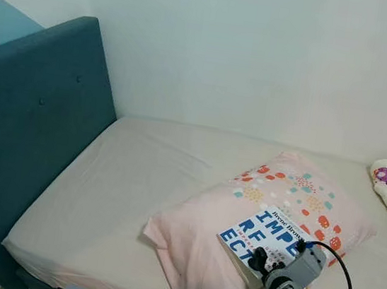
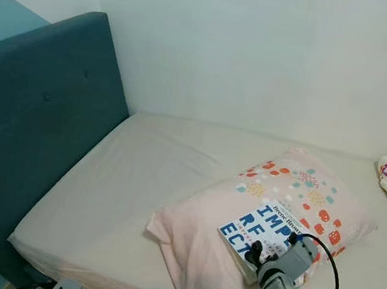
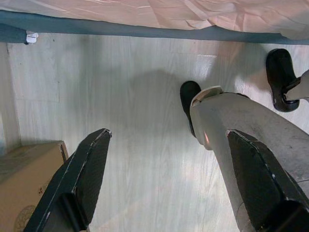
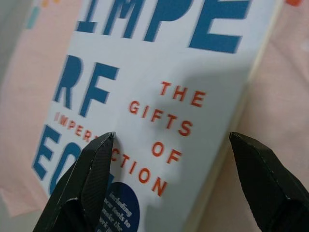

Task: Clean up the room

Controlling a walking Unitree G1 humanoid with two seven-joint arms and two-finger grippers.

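One book (image 1: 264, 241) lies flat on the pink pillow (image 1: 293, 200) on the bed (image 1: 125, 178), and the right gripper (image 4: 171, 159) hovers close above its cover, fingers spread wide, seemingly to straddle its edge for a pickup; left gripper (image 3: 169, 179) hangs wide open above the floor (image 3: 135, 96).

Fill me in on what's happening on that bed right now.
The right claw is open and poised just over a white book with blue lettering, which lies on a pink patterned pillow on the bed. It has not gripped the book yet. The left claw hangs open above the floor beside the bed.
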